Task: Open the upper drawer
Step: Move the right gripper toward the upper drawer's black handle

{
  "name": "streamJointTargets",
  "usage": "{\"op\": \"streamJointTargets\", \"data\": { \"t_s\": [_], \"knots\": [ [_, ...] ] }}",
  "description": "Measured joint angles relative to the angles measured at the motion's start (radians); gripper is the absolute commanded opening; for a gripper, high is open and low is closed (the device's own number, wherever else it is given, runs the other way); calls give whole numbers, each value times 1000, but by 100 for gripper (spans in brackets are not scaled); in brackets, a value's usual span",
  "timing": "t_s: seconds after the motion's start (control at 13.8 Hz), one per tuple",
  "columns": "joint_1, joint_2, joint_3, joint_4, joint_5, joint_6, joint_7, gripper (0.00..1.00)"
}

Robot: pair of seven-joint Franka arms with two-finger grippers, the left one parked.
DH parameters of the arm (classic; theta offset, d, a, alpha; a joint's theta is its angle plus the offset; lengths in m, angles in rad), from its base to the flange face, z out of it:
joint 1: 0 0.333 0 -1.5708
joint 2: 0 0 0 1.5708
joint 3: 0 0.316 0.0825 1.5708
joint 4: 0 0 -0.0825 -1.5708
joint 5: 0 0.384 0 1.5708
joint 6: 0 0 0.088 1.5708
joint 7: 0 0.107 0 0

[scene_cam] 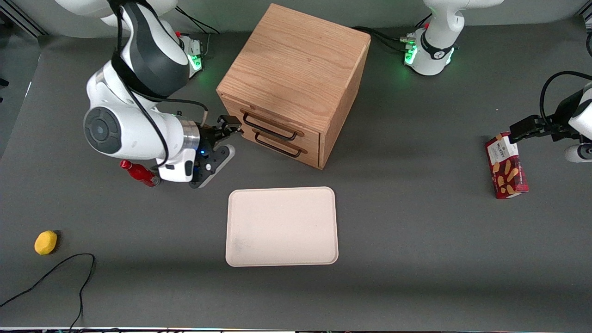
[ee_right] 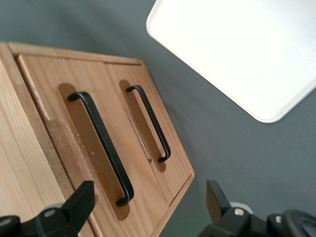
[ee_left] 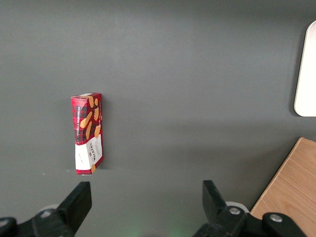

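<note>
- In front of the oak cabinet (scene_cam: 296, 78), my tool (scene_cam: 230, 127) hovers at the end of the upper drawer's handle (ee_right: 101, 145), fingers (ee_right: 76, 205) spread wide, gripping nothing.
- The upper drawer (scene_cam: 277, 124) sits closed, flush above the lower drawer (scene_cam: 282, 147).
- A cream tray (scene_cam: 281, 226) lies on the tabletop (scene_cam: 416, 231), nearer the front camera than the cabinet.
- A red bottle (scene_cam: 138, 173) rests under my arm; a yellow lemon (scene_cam: 46, 242) lies nearer the camera.
- A red biscuit box (scene_cam: 506, 165) lies toward the parked arm's end.
</note>
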Motion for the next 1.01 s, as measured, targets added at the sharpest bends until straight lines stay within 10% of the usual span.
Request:
{"op": "streamJointTargets", "data": {
  "t_s": [1.01],
  "knots": [
    [105,53,-1,-60,-4,127,-167,100]
  ]
}}
